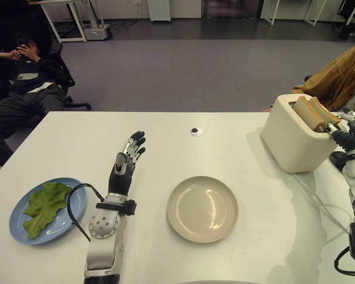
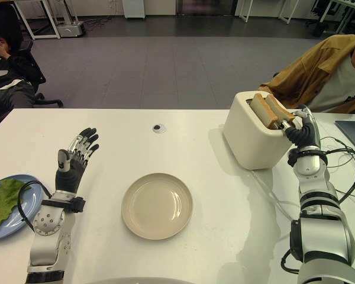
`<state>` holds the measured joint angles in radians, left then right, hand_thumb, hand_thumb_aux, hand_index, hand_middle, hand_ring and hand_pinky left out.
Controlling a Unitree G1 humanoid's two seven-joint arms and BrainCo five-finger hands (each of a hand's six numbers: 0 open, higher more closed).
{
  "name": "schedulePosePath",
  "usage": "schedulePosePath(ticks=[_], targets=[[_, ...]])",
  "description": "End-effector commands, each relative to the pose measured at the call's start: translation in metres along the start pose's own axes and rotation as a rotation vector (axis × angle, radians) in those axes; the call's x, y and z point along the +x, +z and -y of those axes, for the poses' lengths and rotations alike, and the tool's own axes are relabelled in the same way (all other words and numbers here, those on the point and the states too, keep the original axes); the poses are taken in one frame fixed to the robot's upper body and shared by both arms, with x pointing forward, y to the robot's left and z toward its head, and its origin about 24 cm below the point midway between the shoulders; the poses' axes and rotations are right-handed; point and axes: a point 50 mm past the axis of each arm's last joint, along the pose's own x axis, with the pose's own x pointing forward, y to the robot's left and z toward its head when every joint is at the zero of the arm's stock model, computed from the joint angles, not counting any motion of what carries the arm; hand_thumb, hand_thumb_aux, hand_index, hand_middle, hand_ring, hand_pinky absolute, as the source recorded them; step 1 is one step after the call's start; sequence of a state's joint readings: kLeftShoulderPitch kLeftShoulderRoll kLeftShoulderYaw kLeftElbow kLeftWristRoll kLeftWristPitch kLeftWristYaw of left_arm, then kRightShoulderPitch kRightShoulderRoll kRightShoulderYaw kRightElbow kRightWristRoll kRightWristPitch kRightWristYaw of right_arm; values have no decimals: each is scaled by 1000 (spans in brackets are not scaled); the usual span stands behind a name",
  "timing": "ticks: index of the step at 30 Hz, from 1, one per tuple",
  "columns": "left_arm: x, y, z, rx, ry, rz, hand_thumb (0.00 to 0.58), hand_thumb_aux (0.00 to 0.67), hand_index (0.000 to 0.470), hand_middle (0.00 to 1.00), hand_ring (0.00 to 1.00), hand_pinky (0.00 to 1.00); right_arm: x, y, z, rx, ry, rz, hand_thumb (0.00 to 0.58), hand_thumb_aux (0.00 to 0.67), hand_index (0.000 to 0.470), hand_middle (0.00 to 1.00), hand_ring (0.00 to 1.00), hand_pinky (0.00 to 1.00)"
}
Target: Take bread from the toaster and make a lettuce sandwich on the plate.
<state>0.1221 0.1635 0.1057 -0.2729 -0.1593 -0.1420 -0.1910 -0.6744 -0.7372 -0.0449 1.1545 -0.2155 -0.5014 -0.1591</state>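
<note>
Two pale slices of bread (image 1: 313, 112) with brown crusts are seen standing upright in the slots of a smooth, boxy cream toaster (image 1: 290, 139) with rounded corners. The right hand (image 1: 346, 133) is raised at the toaster's top edge, just right of it, forearm stretched forward. Its dark fingers are curled onto the end of the slice nearest the hand, so the bread is pinched while still in the slot.

The left hand (image 1: 123, 165) is held well above the white table (image 1: 165, 148), forearm stretched forward. Its fingers are straight and spread wide, and nothing is held.

A round, glossy cream plate (image 1: 202, 208) with a shallow rim is set just right of the left wrist, well left of the right hand. A round blue plate (image 1: 74, 207) is found just left of the left forearm. A crinkled green lettuce leaf (image 1: 44, 206) is laid flat on it.
</note>
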Motion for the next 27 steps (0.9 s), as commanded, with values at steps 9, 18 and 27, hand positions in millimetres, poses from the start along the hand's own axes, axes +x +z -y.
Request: schedulePosePath(ticks=[9, 18, 27], targets=[[-2, -1, 0, -4, 6, -5, 0, 0, 0, 0, 0, 0, 4, 72, 62, 269, -385, 435, 580, 670, 470, 0, 0, 0], [-2, -1, 1, -6, 4, 0, 0, 0, 0, 0, 0, 0, -28, 151, 51, 540, -99, 695, 580, 670, 470, 0, 0, 0], [0, -1, 3, -9, 1, 3, 0, 0, 0, 0, 0, 0, -120, 171, -66, 880, 1019, 370, 580, 670, 470, 0, 0, 0]])
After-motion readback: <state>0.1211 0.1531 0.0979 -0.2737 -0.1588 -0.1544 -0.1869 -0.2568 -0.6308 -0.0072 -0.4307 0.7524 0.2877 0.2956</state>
